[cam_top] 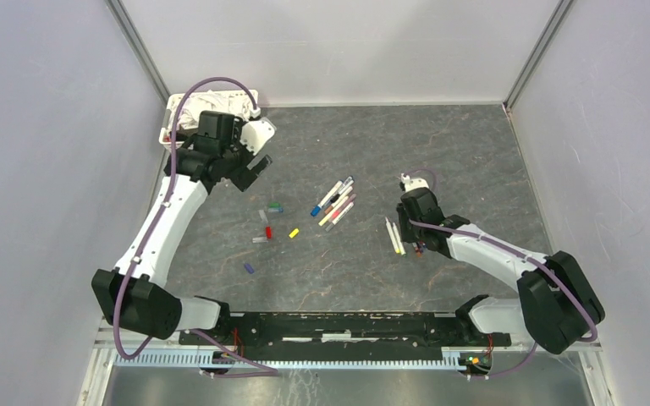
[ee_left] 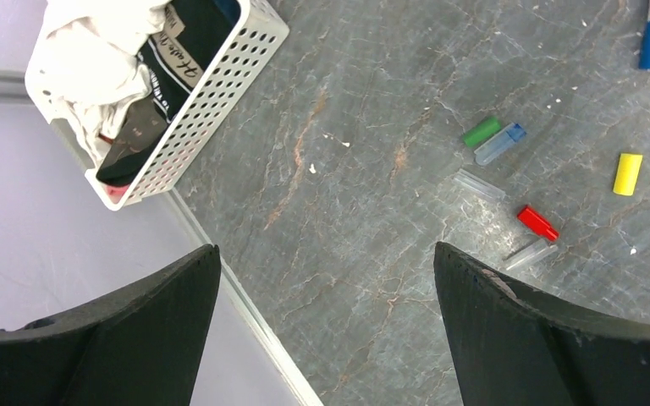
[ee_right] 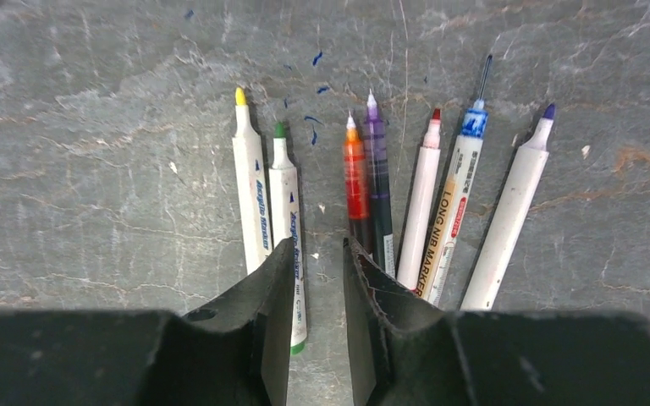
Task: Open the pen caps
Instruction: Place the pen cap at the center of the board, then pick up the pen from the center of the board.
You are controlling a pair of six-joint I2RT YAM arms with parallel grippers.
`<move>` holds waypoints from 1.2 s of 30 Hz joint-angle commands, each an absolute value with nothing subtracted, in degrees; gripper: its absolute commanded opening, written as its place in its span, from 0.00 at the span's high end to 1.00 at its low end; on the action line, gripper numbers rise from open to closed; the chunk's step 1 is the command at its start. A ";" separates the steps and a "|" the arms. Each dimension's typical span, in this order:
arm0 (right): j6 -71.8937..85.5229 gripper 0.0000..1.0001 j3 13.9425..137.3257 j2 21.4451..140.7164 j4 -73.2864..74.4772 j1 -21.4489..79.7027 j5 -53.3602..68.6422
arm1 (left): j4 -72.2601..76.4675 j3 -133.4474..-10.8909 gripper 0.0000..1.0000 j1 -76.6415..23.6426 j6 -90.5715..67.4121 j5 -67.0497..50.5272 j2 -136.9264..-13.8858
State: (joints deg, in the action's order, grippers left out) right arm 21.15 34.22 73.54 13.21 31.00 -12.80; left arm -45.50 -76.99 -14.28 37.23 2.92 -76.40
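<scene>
Several loose pen caps lie left of centre: green [cam_top: 275, 205], red [cam_top: 267, 231], yellow [cam_top: 294, 233] and blue [cam_top: 249, 268]. The left wrist view shows the green [ee_left: 481, 131], red [ee_left: 537, 222] and yellow [ee_left: 627, 173] caps and clear ones [ee_left: 479, 183]. A cluster of capped pens [cam_top: 336, 203] lies mid-table. My right gripper [cam_top: 409, 233] [ee_right: 317, 243] hangs low over a row of uncapped pens, between a green-tipped [ee_right: 286, 194] and an orange one [ee_right: 355, 182]; its jaws stand narrowly apart and hold nothing. My left gripper [cam_top: 258, 169] [ee_left: 325, 247] is wide open and empty, high by the table's left edge.
A white slatted basket [cam_top: 173, 110] of cloths stands at the back left corner, close to my left gripper; it also shows in the left wrist view [ee_left: 220, 93]. Grey walls close in the table on the left, back and right.
</scene>
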 commanded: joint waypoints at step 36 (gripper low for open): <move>29.57 0.56 70.78 108.70 17.00 45.20 -18.29 | -54.18 -77.03 0.00 -13.01 33.55 -15.59 -72.25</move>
